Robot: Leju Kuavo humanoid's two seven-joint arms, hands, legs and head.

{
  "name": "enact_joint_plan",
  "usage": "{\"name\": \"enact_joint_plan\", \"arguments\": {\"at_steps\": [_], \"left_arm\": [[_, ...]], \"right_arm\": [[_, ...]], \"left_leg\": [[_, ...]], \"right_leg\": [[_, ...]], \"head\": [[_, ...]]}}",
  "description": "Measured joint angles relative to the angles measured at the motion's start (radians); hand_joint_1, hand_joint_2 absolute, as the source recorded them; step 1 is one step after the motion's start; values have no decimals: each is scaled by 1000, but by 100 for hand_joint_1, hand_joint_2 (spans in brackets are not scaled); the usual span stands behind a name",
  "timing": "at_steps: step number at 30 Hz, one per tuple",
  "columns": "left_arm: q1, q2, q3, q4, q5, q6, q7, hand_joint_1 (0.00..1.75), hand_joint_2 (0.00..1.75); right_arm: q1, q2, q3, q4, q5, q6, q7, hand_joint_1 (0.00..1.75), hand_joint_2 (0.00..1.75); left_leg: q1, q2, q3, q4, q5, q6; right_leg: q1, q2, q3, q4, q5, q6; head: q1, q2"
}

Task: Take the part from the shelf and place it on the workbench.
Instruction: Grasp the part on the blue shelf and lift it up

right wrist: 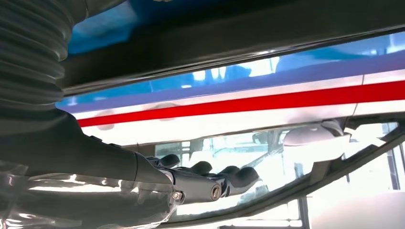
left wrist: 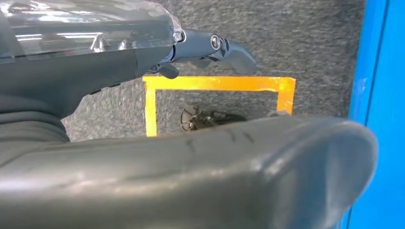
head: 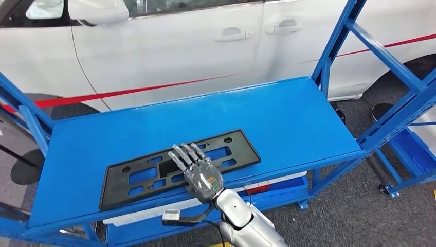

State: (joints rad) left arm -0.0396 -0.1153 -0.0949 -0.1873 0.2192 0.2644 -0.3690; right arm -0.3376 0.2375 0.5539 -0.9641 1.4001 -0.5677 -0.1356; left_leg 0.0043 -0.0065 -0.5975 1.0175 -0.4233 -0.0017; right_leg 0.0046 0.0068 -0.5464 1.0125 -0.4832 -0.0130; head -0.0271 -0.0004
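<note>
Part: the black plate [head: 180, 167] lies flat near the front edge of the blue shelf [head: 288, 121], easy to reach.
Right robot hand [head: 199, 172]: hovers over the plate, fingers straight, not clamped.
Left robot hand [left wrist: 143, 95]: hangs over the floor, holds nothing; fingers apart or together, cannot tell.

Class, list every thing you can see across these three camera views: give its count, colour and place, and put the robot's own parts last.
Shelf: one, blue, across the middle.
Part: one, black flat panel with cut-outs, lying on the shelf's near edge.
Car: one, white, with a red barrier tape in front of it, behind the shelf.
Tape marking: one, yellow, on the grey floor.
Right hand: one, silver and dark, fingers stretched out over the part.
Left hand: one, grey, above the floor, holding nothing.
</note>
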Motion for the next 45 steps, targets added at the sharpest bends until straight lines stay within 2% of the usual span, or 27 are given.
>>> {"name": "enact_joint_plan", "arguments": {"at_steps": [3,4,6,7,8,9,10,11,13,14,18,20,22,23,24,25,27,29,32,34,35,37,38,39,40,43,45], "left_arm": [[0,-1,-9,0,-7,-5,1,0,0],[0,-1,-12,0,-8,-7,1,0,0],[-1,-2,-16,0,-11,-10,1,0,0],[-2,-2,-18,0,-12,-10,2,0,0],[-2,-2,-19,0,-13,-11,2,0,0],[-2,-2,-19,0,-16,-11,4,0,0],[-1,-2,-20,0,-18,-11,5,0,0],[-2,-2,-22,0,-22,-11,7,0,0],[-3,-3,-29,0,-29,-11,12,0,0],[-4,-3,-33,0,-33,-11,15,0,0],[-7,-3,-44,0,-41,-13,19,0,0],[-7,-3,-44,0,-41,-13,19,0,0],[-6,-3,-44,0,-41,-13,20,0,0],[-5,-4,-44,0,-41,-13,22,0,0],[-5,-4,-44,0,-41,-13,24,0,0],[-4,-4,-44,0,-40,-13,26,0,0],[-5,-3,-44,0,-40,-13,30,0,0],[-6,-3,-44,0,-40,-13,33,0,0],[-6,-4,-44,0,-40,-13,35,0,0],[-5,-6,-44,0,-40,-13,37,0,0],[-5,-7,-44,0,-40,-12,38,0,0],[-5,-8,-44,0,-38,-11,39,0,0],[-4,-8,-44,0,-36,-9,40,0,0],[-3,-8,-44,0,-34,-7,40,0,0],[-1,-8,-44,0,-31,-5,40,0,0],[-1,-8,-44,0,-21,6,37,0,0],[-1,-8,-44,0,-14,15,35,0,0]], "right_arm": [[-7,1,0,-13,-2,11,2,0,175],[-11,1,0,-16,-2,17,3,0,175],[-16,1,0,-18,-2,31,6,0,175],[-17,0,0,-18,-1,38,9,17,175],[-18,0,0,-18,3,47,15,60,175],[-21,0,0,-17,11,59,26,104,175],[-27,1,0,-12,25,75,43,147,175],[-37,3,0,-4,43,91,65,175,175],[-72,11,0,33,93,130,122,175,175],[-91,18,0,60,119,148,149,175,175],[-144,39,0,149,162,183,197,175,175],[-159,49,0,174,163,187,201,175,175],[-174,57,5,206,163,196,209,175,175],[-183,60,8,224,163,201,216,175,175],[-193,64,12,243,162,204,224,175,175],[-203,69,15,260,161,206,230,175,175],[-222,77,17,292,156,205,236,175,175],[-236,82,17,315,149,204,236,175,175],[-246,85,16,337,143,204,237,175,175],[-251,87,16,346,137,197,235,175,175],[-251,86,16,350,130,189,231,175,175],[-248,83,16,355,108,163,212,175,175],[-243,81,14,354,88,145,192,175,175],[-237,79,10,349,66,127,169,175,175],[-229,77,3,337,37,110,138,175,175],[-203,68,-21,252,-119,86,21,175,175],[-179,59,-42,134,-341,96,-90,175,175]], "left_leg": [[7,-1,4,-12,2,14],[10,0,6,-16,3,19],[10,2,8,-17,1,25],[10,2,8,-17,0,26],[10,1,9,-16,-1,27],[10,1,10,-15,-3,26],[11,0,12,-14,-5,24],[11,0,14,-12,-8,21],[8,-1,14,-5,-14,11],[7,-1,13,-4,-16,6],[11,0,10,5,-24,-16],[13,1,-25,84,-71,-24],[13,1,-89,218,-131,-28],[14,1,-112,266,-143,-28],[13,1,-119,275,-134,-27],[13,1,-105,246,-108,-24],[9,1,-38,109,-43,-11],[2,3,11,10,-14,0],[0,4,20,-11,-10,10],[6,6,24,-20,-4,20],[9,8,24,-23,-1,23],[8,11,20,-23,0,27],[8,12,19,-23,0,27],[8,13,19,-22,0,27],[9,13,20,-22,0,26],[9,12,24,-17,-5,18],[8,12,24,-14,-8,6]], "right_leg": [[-1,-1,-7,19,-18,15],[-1,-1,-23,55,-39,20],[-6,-2,-87,180,-98,28],[-9,-2,-123,244,-119,31],[-12,-2,-148,283,-124,33],[-15,-2,-156,284,-108,34],[-18,-3,-142,244,-73,35],[-21,-4,-114,176,-30,35],[-20,-4,-62,54,21,31],[-18,-3,-50,26,27,28],[-16,-2,-46,9,30,2],[-18,-4,-43,3,34,-10],[-14,-5,-42,3,32,-16],[-11,-5,-41,4,31,-17],[-9,-5,-39,4,30,-18],[-7,-4,-36,5,28,-19],[-5,-3,-27,5,25,-17],[-2,-3,-23,6,21,-9],[-1,-3,-20,4,19,7],[0,-2,-30,32,-4,18],[-2,-2,-49,74,-31,23],[-7,-2,-112,203,-97,31],[-10,-3,-138,256,-116,34],[-12,-3,-151,281,-116,37],[-15,-3,-145,267,-97,38],[-18,-5,-48,72,-1,34],[-13,-4,-16,3,18,24]], "head": [[0,0],[0,0],[0,0],[0,0],[0,0],[0,0],[0,0],[0,0],[0,0],[0,0],[0,0],[0,0],[0,0],[0,0],[0,0],[0,0],[0,0],[0,0],[0,0],[0,0],[1,0],[1,0],[1,0],[1,0],[1,0],[1,0],[1,0]]}}
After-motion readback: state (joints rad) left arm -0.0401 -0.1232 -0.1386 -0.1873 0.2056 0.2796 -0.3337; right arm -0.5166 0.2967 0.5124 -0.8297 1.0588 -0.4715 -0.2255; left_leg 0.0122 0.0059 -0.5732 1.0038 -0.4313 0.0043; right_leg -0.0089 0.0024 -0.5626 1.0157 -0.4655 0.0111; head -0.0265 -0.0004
